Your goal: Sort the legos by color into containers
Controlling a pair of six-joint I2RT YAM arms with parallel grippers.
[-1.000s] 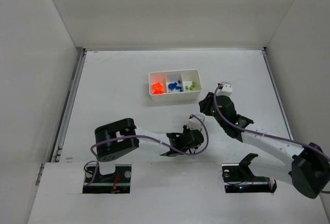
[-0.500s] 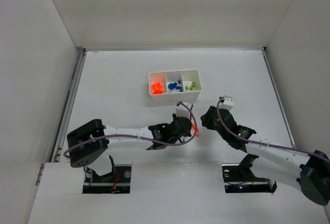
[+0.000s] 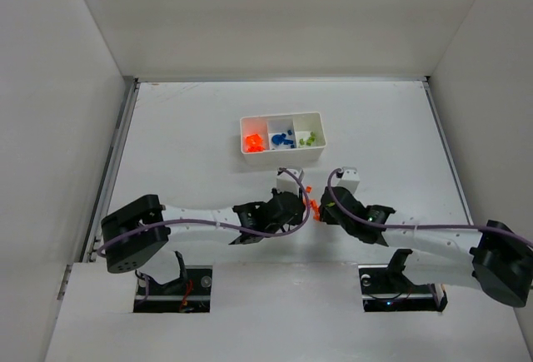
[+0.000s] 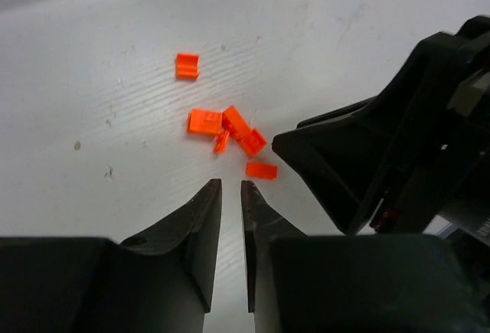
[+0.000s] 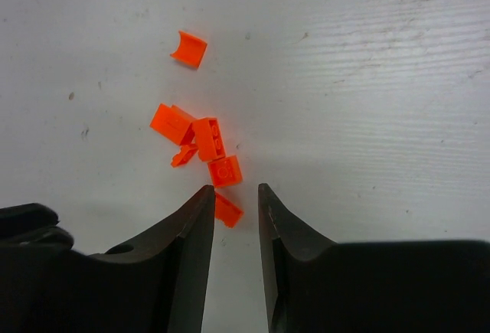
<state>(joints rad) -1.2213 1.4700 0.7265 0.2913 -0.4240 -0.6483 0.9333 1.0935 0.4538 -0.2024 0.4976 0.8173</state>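
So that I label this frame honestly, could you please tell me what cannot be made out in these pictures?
- Top external: the loose orange legos are too small to count.
- Top external: pieces inside the tray are too small to count.
- Right wrist: the right gripper partly covers the nearest brick; contact unclear.
- Left wrist: the picture's edge cuts off the right gripper's body.

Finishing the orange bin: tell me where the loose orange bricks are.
Top view, right of centre: the loose orange bricks cluster between the left gripper and right gripper, nearer than the white tray.
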